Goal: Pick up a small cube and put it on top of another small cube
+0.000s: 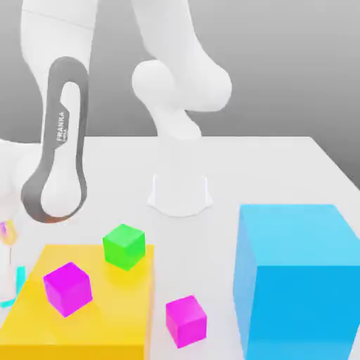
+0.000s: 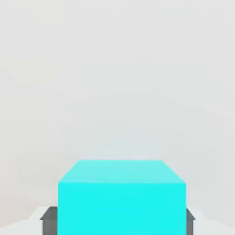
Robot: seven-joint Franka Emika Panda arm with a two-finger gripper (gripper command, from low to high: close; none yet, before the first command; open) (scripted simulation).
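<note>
At the far edge of the exterior view's left, the gripper (image 1: 8,242) is sitting low beside the yellow slab (image 1: 84,309), mostly cut off by the frame, with only a sliver of cyan showing near its base. Through the hand view, the small cyan cube (image 2: 122,197) is filling the space between the fingers (image 2: 48,219), whose dark pads are showing flush against both of its side faces, so the gripper is reading as pinched on the cube rather than spread around it. White table (image 2: 117,82) is lying behind the cube, but whether the cube is resting on it or already lifting clear cannot be told from either view. The hot-pink cube (image 1: 186,320) is sitting on the table just beside the slab's edge on the exterior view's right, well apart from the gripper; its top face is unobstructed, which is presumably why it is serving as the stacking base. A more violet magenta cube (image 1: 68,288) and a green cube (image 1: 124,246) are resting on the slab, and a huge sky-blue cube (image 1: 299,278) is standing near the pink one on the exterior view's right. Judgement: the grasp step is in hand; the carry will likely be crossing over the slab and its two cubes, so height clearance is mattering, and the big blue block is crowding the far side of the target.
</note>
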